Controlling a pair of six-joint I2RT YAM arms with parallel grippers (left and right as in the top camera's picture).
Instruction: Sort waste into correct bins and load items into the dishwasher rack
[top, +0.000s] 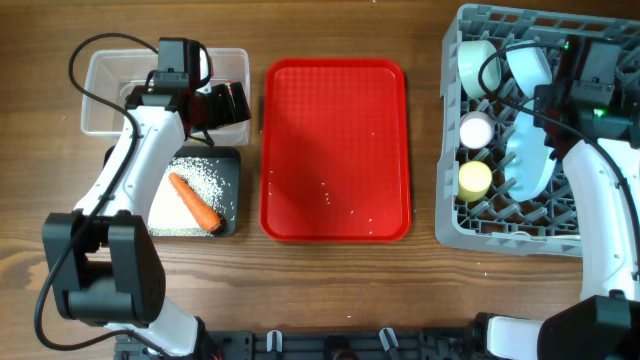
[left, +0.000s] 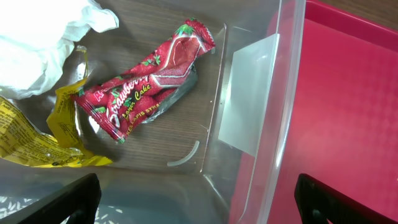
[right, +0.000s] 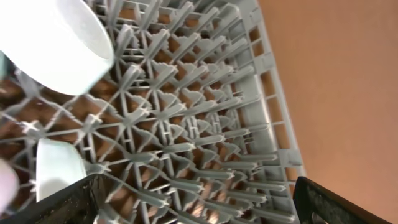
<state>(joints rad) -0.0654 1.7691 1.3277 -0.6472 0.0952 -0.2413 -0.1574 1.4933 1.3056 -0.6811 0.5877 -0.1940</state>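
The clear tub (top: 100, 112) at the far left holds a crumpled white tissue (left: 43, 37), yellow wrappers (left: 37, 140) and a red strawberry-cake wrapper (left: 146, 81). My left gripper (left: 199, 205) is open and empty just above the tub's near right corner, also seen from overhead (top: 226, 100). The black tray (top: 228, 190) holds rice grains (top: 185, 175) and an orange carrot (top: 195, 202). The grey dishwasher rack (top: 450, 235) holds two bowls (top: 478, 62) (top: 528, 66), the plate (top: 528, 160), a pale pink cup (top: 477, 130) and a yellow cup (top: 474, 178). My right gripper (right: 199, 205) is open and empty over the rack's pegs. The spoon is not in view.
The flat red tray (top: 335, 150) lies between the bins and the rack, with a few rice grains on it. In the right wrist view a bowl (right: 56, 43) sits top left, the plate's edge (right: 56, 171) lower left, and the rack's rim (right: 280, 106) borders bare wooden table.
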